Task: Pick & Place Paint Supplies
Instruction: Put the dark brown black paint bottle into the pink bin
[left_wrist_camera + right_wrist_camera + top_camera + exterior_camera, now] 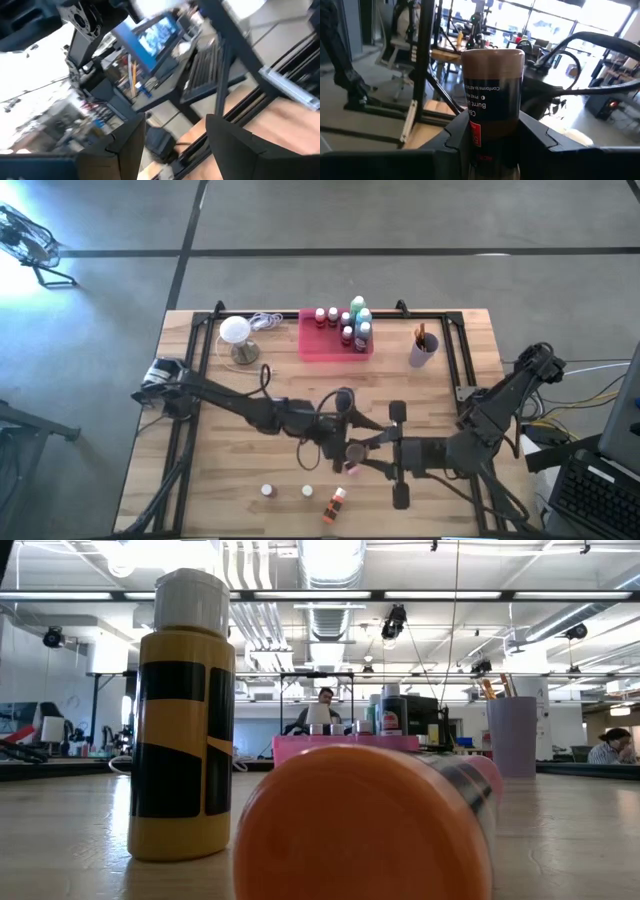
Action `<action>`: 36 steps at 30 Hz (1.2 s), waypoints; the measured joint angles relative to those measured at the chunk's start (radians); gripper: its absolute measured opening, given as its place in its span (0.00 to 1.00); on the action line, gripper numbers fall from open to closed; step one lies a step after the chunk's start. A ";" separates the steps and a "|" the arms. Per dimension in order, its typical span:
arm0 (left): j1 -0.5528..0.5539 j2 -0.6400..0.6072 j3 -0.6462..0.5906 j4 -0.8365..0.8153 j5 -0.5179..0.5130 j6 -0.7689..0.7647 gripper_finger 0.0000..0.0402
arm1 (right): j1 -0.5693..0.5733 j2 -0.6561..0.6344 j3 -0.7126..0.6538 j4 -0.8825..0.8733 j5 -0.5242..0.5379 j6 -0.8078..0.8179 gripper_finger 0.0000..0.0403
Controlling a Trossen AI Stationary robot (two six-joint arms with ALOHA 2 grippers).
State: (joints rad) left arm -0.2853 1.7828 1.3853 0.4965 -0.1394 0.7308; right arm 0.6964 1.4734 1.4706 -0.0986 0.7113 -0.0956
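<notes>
From above, a wooden table holds a pink tray at its far side, filled with small white-capped bottles and two larger green and blue bottles; a white globe lamp stands beside it toward the left arm's side and a lilac cup of brushes toward the right arm's side. Both arms meet near the table's middle: the right gripper reaches in from the right with a brown bottle at its tip, and the left gripper sits just beyond it, toward the tray. Three loose bottles remain at the near edge, two upright and an orange one lying on its side. The tray lies across the table from the held bottle, past the left gripper, so the carry likely runs that way. In the table-level view, a yellow bottle stands close and the orange bottle's base fills the foreground, hiding much behind it; neither gripper shows. The left wrist view is tilted and blurred; its dark fingers stand apart with nothing between them. In the right wrist view, the fingers pinch the brown bottle around its body, its long axis standing upright across the gripper and its label upside down; its cap is hidden.
</notes>
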 joint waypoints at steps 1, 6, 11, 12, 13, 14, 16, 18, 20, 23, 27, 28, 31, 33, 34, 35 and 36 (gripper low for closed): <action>-0.010 0.000 0.000 0.000 -0.026 0.017 0.53 | 0.000 0.000 -0.001 -0.003 0.000 -0.017 0.27; -0.033 -0.015 -0.001 0.000 -0.057 -0.012 0.53 | 0.015 0.008 -0.004 -0.026 -0.001 -0.103 0.27; -0.024 -0.064 -0.038 0.051 0.004 -0.095 0.53 | 0.046 0.018 -0.006 -0.026 -0.002 -0.149 0.27; -0.023 -0.072 -0.055 0.077 0.031 -0.099 0.53 | 0.050 0.018 -0.006 -0.025 -0.002 -0.150 0.27; -0.024 -0.075 -0.071 0.100 0.050 -0.101 0.53 | 0.053 0.018 -0.007 -0.025 -0.002 -0.155 0.27; -0.024 -0.076 -0.087 0.127 0.063 -0.101 0.53 | 0.056 0.019 -0.007 -0.025 -0.002 -0.164 0.27; -0.026 -0.078 -0.113 0.156 0.092 -0.102 0.53 | 0.059 0.020 -0.007 -0.023 0.001 -0.184 0.27; -0.026 -0.079 -0.131 0.196 0.122 -0.108 0.53 | 0.059 0.020 -0.007 -0.015 0.016 -0.198 0.27; -0.025 -0.080 -0.138 0.222 0.128 -0.114 0.53 | 0.058 0.020 -0.007 -0.016 0.031 -0.202 0.27; -0.026 -0.082 -0.140 0.249 0.133 -0.128 0.53 | 0.053 0.020 -0.008 -0.019 0.034 -0.204 0.27; -0.025 -0.082 -0.139 0.257 0.165 -0.151 0.53 | 0.051 0.020 -0.009 -0.016 0.052 -0.229 0.27; -0.025 -0.082 -0.138 0.259 0.173 -0.157 0.53 | 0.051 0.020 -0.009 -0.016 0.052 -0.242 0.27; -0.026 -0.082 -0.138 0.270 0.208 -0.173 0.53 | 0.046 0.020 -0.011 -0.004 0.052 -0.272 0.27; -0.026 -0.082 -0.138 0.282 0.218 -0.175 0.53 | 0.039 0.020 -0.012 0.015 0.051 -0.280 0.27; -0.026 -0.082 -0.138 0.286 0.219 -0.175 0.53 | 0.034 0.020 -0.012 0.016 0.050 -0.282 0.27; -0.026 -0.082 -0.138 0.291 0.219 -0.175 0.53 | 0.029 0.020 -0.012 0.015 0.050 -0.282 0.27; -0.026 -0.082 -0.138 0.292 0.220 -0.175 0.53 | 0.024 0.020 -0.013 0.015 0.050 -0.283 0.27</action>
State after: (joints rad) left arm -0.3111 1.7012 1.2476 0.7884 0.0807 0.5556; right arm 0.7207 1.4937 1.4581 -0.0834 0.7615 -0.3783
